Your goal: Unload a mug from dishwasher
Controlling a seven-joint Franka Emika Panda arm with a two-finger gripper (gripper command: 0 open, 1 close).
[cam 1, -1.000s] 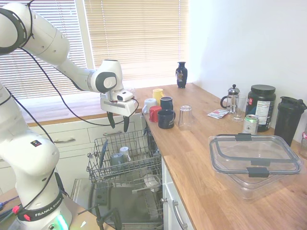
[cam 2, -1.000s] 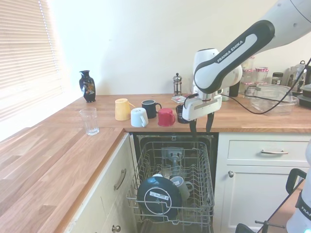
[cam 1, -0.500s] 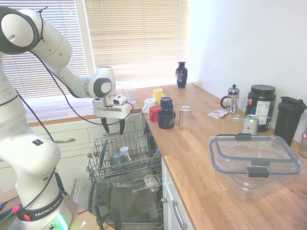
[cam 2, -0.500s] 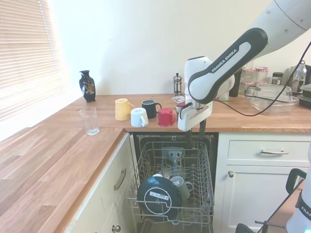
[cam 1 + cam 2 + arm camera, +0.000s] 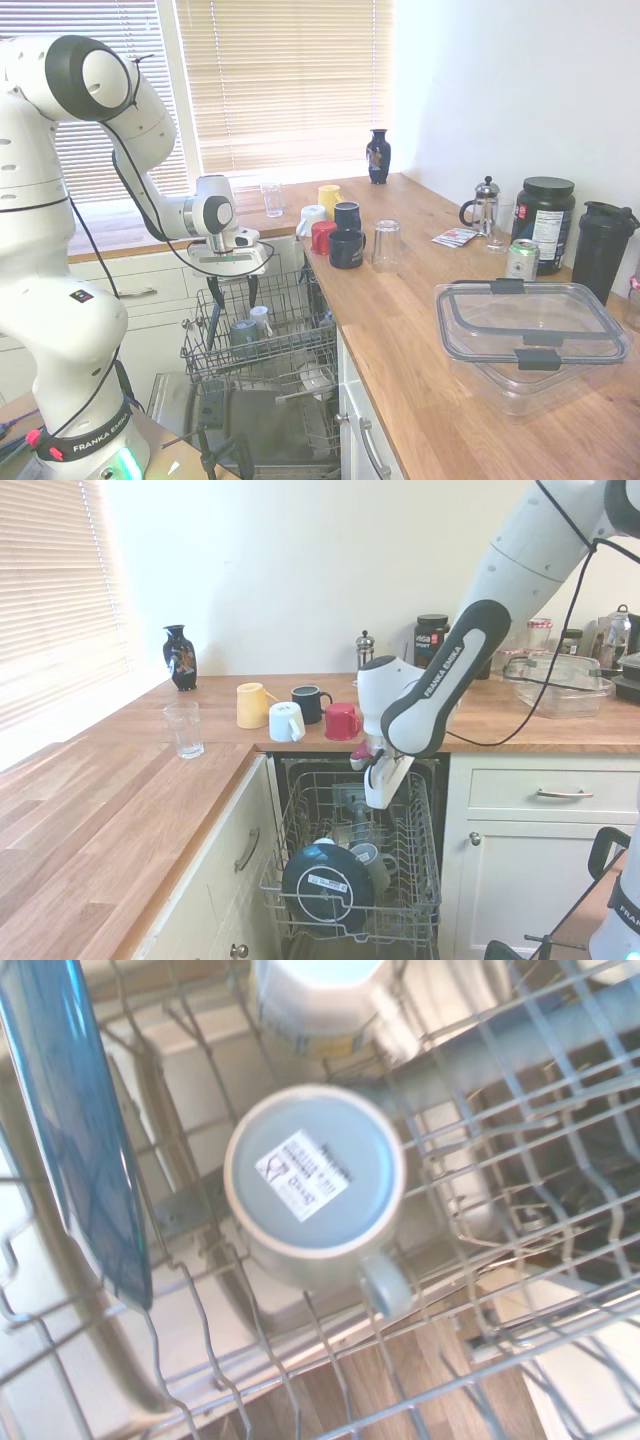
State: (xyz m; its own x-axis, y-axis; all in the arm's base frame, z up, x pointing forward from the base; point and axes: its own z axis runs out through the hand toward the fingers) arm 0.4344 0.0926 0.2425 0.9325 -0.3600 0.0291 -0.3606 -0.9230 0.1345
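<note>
Kitchen: arm bent low, tool (image 5: 232,291) over dishwasher (image 5: 262,345) mug (image 5: 315,1180).

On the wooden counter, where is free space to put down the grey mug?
Free: the counter between the upturned glass and the clear plastic container. Crowded: the mug cluster by the dishwasher, and the wall side near the green can.

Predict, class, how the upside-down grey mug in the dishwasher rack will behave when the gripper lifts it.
The mug looks like glazed ceramic: probably rigid, fairly heavy, perhaps slippery. Its handle juts sideways, so it may snag the rack wires. The gripper hangs above, open.
</note>
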